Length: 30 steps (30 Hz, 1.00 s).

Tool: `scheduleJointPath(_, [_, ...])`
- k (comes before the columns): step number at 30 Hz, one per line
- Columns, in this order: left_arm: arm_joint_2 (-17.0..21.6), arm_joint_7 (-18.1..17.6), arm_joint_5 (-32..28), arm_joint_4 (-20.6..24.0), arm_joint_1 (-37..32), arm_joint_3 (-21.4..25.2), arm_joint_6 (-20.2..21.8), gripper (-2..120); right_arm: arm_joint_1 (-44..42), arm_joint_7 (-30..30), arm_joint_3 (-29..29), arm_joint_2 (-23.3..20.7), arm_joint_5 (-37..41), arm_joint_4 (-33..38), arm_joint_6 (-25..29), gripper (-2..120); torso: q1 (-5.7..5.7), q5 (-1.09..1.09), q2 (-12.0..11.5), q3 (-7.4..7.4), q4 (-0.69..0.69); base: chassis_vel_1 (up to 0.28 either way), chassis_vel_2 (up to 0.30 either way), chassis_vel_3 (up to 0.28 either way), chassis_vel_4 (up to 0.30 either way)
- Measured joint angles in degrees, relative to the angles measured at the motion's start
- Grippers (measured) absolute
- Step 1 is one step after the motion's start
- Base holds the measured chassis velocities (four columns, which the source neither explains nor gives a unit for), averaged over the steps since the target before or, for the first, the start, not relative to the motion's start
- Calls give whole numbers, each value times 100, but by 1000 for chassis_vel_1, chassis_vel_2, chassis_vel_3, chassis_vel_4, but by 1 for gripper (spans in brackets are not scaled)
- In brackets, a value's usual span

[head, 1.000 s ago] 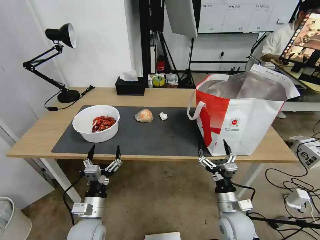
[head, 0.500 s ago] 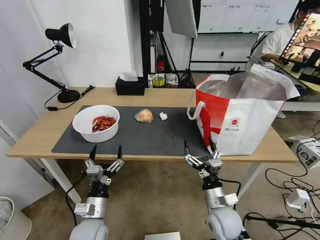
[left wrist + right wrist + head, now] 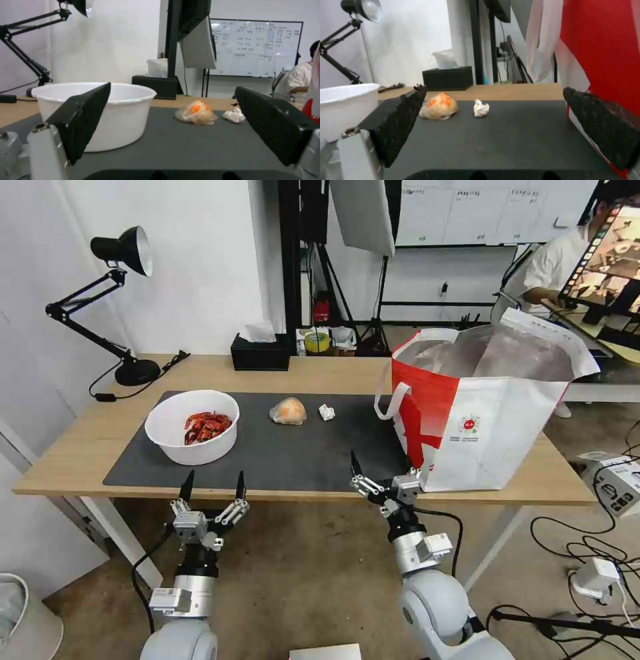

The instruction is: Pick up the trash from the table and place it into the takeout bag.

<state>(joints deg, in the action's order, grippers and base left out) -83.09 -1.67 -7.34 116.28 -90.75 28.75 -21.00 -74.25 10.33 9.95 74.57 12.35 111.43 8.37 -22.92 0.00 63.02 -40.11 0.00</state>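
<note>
At the near edge of the desk (image 3: 80,447), just left of the takeout bag (image 3: 480,407), my right end effector (image 3: 381,481) now sits with its fingers spread and nothing between them. A second ago it hung in front of the bag's lower front face; since then it has slid left along the desk edge, so its fingertips now reach over the near rim of the dark mat (image 3: 293,453). From its wrist camera the way ahead lies open toward the wrapped orange lump (image 3: 439,106) and the small tissue wad (image 3: 481,108), both lying on the mat left of the bag and well apart from my fingers. I judge this as the start of a reach for one of those two pieces. My left end effector (image 3: 212,490) has barely shifted; it waits spread and empty in front of the desk edge, far left of the bag, facing the white bowl (image 3: 192,425) of red shells. No trash is lifted yet.
</note>
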Motion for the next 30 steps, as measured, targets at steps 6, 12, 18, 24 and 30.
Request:
scheduleJointPath(6, [-9, -1, 2, 29, -23, 1, -1, 100, 319, 206, -124, -81, 232, -110, -288, 100, 0, 0, 0, 0, 0, 0, 0, 0, 0])
scheduleJointPath(12, [-65, -3, 21, 41, -40, 1, -6, 100, 990, 494, -391, -203, 738, -269, -718, 100, 0, 0, 0, 0, 0, 0, 0, 0, 0])
scheduleJointPath(18, [-85, -3, 24, 36, -31, 14, -8, 100, 1508, 744, -634, -191, 985, -572, -989, 100, 0, 0, 0, 0, 0, 0, 0, 0, 0])
scheduleJointPath(24, [-87, -4, 23, 11, -23, 40, -18, 100, 1956, 927, -898, -99, 1184, -1002, -1149, 100, 0, 0, 0, 0, 0, 0, 0, 0, 0])
scheduleJointPath(30, [-146, -5, 42, 2, -31, -15, -26, 100, 2318, 1087, -1099, 51, 1325, -1413, -1263, 100, 0, 0, 0, 0, 0, 0, 0, 0, 0])
